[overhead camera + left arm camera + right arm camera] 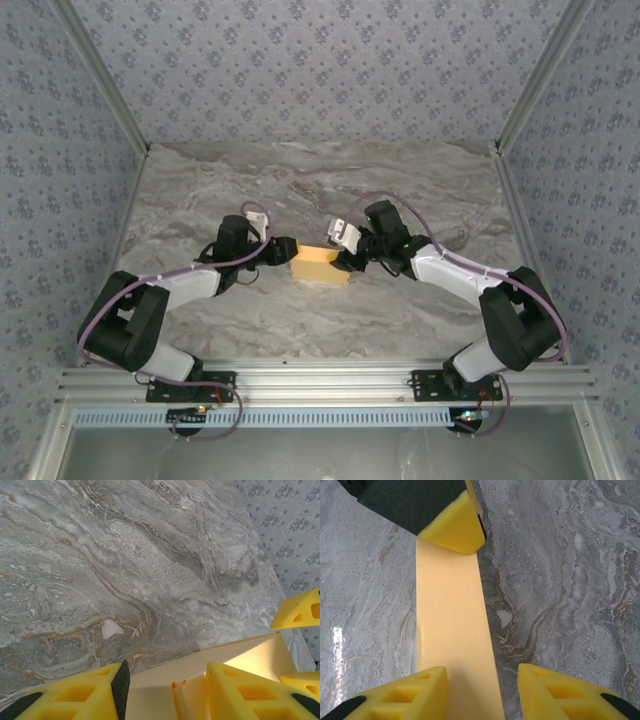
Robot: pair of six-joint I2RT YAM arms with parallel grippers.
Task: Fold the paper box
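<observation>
Left claw [167, 680] is sitting at one end of the box [322, 265], fingers apart with the box's pale top filling the gap between them. One black pad [120, 685] is looking like it's touching the box edge, but I can't tell whether I'm actually clamping or just straddling. Right claw [482, 680] is working the opposite end, jaws standing apart. The box is running up between them as a long yellow-orange strip, lying against one finger [405, 695], while bare table [560, 580] is showing between the strip's other edge and the second finger [570, 695], so nothing is getting gripped there. Box is sitting on the marble table, roughly mid-table, between my two claws, which are facing each other across it with arms angling in from both sides. From the right wrist I'm seeing the left claw's yellow fingertip [455, 530] sitting at the far end of the strip. From the left wrist I'm seeing a right-claw fingertip [300, 612] hovering just past the box's far corner, and a flap edge [175, 690] with an orange rim lying beside my own finger. Patterned wall [320, 60] is closing in the table on three sides.
</observation>
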